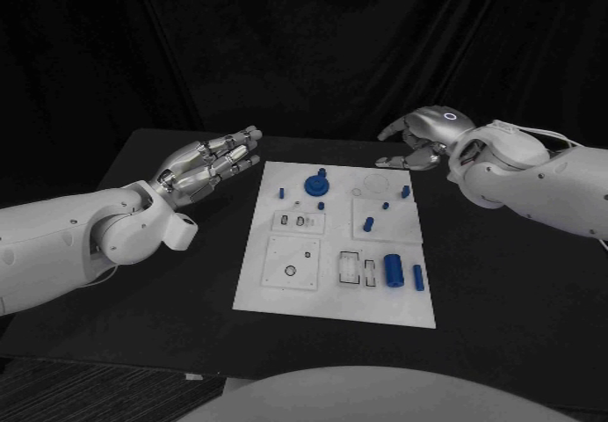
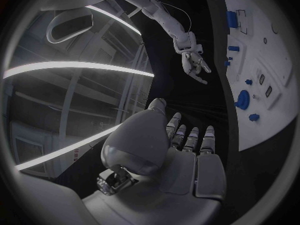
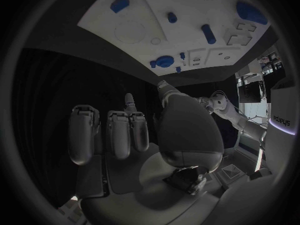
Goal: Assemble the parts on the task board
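The white task board point(image 1: 332, 303) lies mid-table, its blue parts point(image 1: 393, 269) scattered across it. The left hand point(image 1: 206, 164) hovers off its far left corner, fingers spread, empty; the right hand point(image 1: 418, 141) hangs beyond its far right corner, fingers loosely apart, holding nothing.

We saw a black table point(image 1: 507, 290) with a matte top, set against dark curtains. Directly on it, about the middle, lay the white task board point(image 1: 285, 303), a long plate with its short edges toward and away from the robot, slightly skewed. Its near corners sat well inside the table's front edge, and bare black surface showed along both of its long sides.
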Available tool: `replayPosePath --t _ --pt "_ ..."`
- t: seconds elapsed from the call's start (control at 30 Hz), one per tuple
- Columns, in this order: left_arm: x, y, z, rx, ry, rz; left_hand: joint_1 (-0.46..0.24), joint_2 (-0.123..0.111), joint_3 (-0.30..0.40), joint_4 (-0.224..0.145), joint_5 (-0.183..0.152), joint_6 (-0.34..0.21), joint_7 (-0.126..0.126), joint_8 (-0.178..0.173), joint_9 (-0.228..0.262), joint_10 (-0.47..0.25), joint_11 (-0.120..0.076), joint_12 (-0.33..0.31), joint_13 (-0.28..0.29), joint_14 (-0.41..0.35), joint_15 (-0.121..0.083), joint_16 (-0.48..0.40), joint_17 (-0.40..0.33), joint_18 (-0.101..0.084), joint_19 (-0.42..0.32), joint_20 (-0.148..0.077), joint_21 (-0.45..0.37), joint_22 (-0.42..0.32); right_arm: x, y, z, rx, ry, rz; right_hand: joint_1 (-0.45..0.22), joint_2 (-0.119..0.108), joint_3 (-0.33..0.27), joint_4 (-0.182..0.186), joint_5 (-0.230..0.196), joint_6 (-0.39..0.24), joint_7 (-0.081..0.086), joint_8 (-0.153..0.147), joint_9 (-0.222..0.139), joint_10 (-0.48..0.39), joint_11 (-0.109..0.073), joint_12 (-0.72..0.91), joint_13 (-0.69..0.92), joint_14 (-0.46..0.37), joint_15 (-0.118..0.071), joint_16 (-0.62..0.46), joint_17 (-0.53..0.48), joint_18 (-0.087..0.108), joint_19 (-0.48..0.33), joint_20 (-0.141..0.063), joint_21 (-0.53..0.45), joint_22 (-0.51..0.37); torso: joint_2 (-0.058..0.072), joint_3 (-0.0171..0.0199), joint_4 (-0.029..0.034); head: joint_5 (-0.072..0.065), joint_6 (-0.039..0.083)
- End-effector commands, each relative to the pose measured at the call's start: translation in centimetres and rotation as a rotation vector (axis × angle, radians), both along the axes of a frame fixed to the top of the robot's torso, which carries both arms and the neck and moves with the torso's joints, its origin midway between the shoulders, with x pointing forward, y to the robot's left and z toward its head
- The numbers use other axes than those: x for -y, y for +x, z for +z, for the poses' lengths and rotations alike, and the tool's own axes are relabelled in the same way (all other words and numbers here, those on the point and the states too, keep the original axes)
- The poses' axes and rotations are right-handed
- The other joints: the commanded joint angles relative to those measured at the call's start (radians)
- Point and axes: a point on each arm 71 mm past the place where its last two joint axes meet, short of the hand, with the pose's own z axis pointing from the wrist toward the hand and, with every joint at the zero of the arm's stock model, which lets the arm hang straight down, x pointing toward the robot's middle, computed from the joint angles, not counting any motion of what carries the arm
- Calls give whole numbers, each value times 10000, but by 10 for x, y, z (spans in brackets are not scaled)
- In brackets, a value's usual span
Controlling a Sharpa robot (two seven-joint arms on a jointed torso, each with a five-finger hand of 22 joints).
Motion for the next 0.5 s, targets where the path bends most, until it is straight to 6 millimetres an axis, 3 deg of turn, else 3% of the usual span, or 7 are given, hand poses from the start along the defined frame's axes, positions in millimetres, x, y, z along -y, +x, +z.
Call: replayPosePath --t 0.03,0.3,0.5 --pt "2 -2 -1 3 -164 -182 69 75 594 -73 140 46 -8 92 154 -30 90 120 58 17 96 -23 -16 -150 74 21 -66 29 10 -6 -4 436 295 -167 -237 17 -363 39 -127 56 -20 110 142 1059 -11 166 2639 1014 -69 169 2740 -115 543 18 36 2389 -36 -14 -7 -8 -17" --pt "2 -2 -4 -53 -169 -190 69 75 594 -73 140 46 -8 92 154 -30 90 120 58 17 96 -23 -16 -150 74 21 -66 29 37 -14 -26 -67 121 -718 63 69 -220 18 287 67 -62 69 141 1059 -46 166 2639 1014 -109 169 2740 -115 547 -21 33 2394 -73 17 -53 -81 -26" --pt "1 -3 -6 -93 -165 -181 77 83 616 -78 142 56 -1 95 155 -30 98 122 58 17 99 -24 -16 -152 76 22 -65 30 45 -15 -37 -362 -23 -989 540 155 -85 2 799 66 -84 10 138 1059 -72 166 2639 1014 -151 169 2740 -111 540 -67 7 2389 -66 1 -71 -78 10"
